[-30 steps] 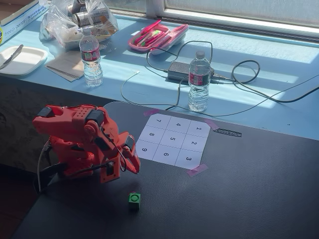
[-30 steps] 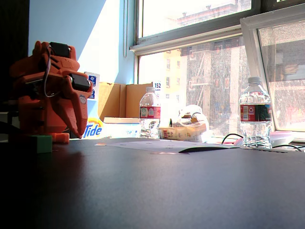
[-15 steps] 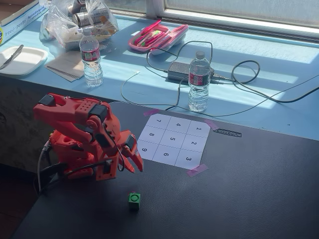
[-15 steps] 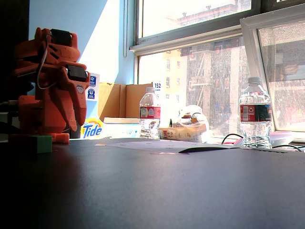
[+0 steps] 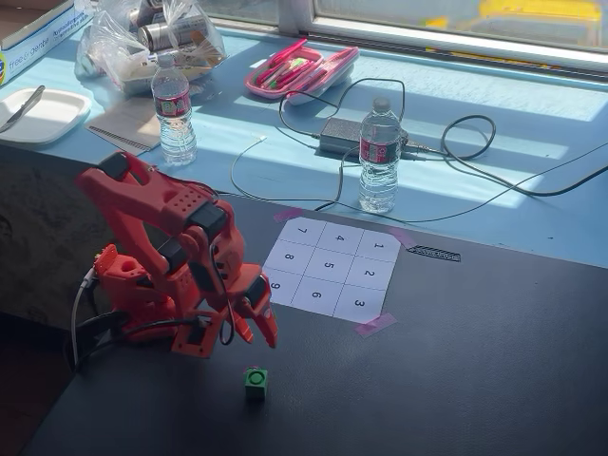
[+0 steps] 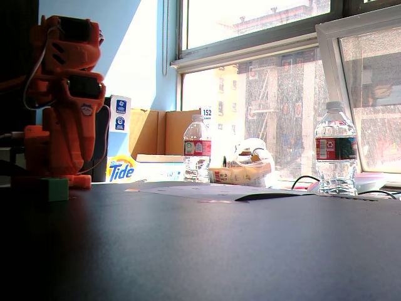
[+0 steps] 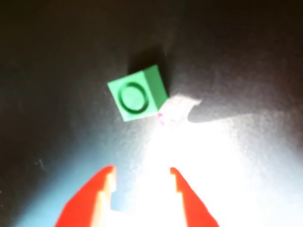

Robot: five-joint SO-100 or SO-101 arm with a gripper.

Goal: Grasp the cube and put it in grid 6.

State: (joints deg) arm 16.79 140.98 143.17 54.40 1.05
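The cube (image 7: pixel 138 94) sits on the dark surface (image 5: pixel 456 361) just ahead of the end effector (image 7: pixel 142 177), whose jaws stand apart, empty. It looks light and rigid (probably plastic); pinching two opposite flat sides should hold.

Hard sunlight pours through the window (image 6: pixel 282 81), striping the blue ledge (image 5: pixel 532 123) in a fixed view and throwing long shadows off the bottles (image 5: pixel 378 157), while the dark surface (image 5: pixel 475 361) stays dull. In the low fixed view the glass is blown out and the arm (image 6: pixel 62 100) sits backlit and murky. The wrist view is soft, perhaps out of focus, with white glare washing the ground between the tool (image 7: pixel 142 175) tips and the cube (image 7: pixel 138 93).
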